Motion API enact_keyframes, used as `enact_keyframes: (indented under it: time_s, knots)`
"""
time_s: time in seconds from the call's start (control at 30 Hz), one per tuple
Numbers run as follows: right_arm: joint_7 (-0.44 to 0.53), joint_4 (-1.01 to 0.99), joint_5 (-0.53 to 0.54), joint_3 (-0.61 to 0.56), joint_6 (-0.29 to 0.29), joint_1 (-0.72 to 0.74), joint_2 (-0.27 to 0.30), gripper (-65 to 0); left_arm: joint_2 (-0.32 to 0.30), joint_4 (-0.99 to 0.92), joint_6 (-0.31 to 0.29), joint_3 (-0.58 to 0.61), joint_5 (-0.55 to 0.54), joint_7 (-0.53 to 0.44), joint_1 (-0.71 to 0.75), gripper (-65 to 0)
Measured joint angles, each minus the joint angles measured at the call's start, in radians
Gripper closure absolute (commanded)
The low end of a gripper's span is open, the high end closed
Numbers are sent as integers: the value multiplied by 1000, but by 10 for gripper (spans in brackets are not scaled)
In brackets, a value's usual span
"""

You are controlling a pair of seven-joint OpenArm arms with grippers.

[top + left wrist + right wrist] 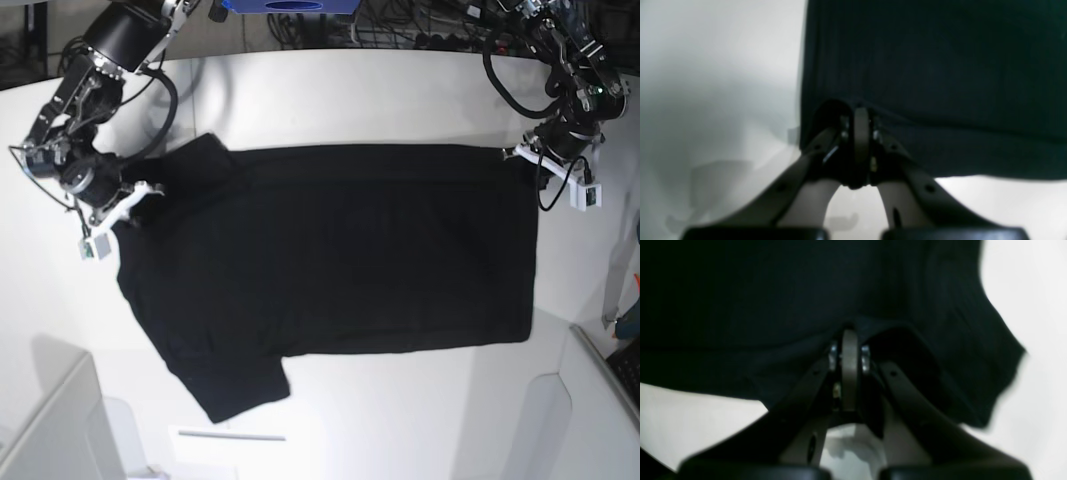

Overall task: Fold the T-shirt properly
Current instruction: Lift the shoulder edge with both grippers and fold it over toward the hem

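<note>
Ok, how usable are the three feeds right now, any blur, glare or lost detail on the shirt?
Left wrist: soft focus throughout, the left hand blurred, shadows on the white table. Right wrist: the T-shirt nearly pure black, folds barely readable, its edge smeared, bright table washed out. Base: sharpest view, though the T-shirt shows little texture.

White table [400, 100] under spread black T-shirt [340, 250]

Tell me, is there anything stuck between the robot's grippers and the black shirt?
No, nothing visible. The left gripper and right gripper are each shut right on the T-shirt at its edge.
</note>
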Motion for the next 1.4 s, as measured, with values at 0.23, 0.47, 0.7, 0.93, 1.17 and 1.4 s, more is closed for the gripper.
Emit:
enact_keyframes:
  time_s: [0.23,0.47,0.7,0.93,1.17,1.4]
  knots:
    - [85,-190,2,-65,-61,116,41,0,-11,-105,43,4,-2,1,-92,0]
    - [146,-295,1,-63,-79,171,85,0,-24,-197,66,2,4,-3,-167,0]
    - [185,-356,-1,-63,-79,181,89,0,-26,-267,67,17,8,-7,-227,0]
    - [190,-380,0,-58,-79,191,88,-134,-43,-278,67,49,9,-10,-224,0]
    - [278,-218,3,-53,-85,118,83,-269,-40,-269,92,-42,5,-10,-256,-532]
    - [214,91,10,126,-146,-53,-27,-273,-39,-106,69,-103,-18,-17,-154,-573]
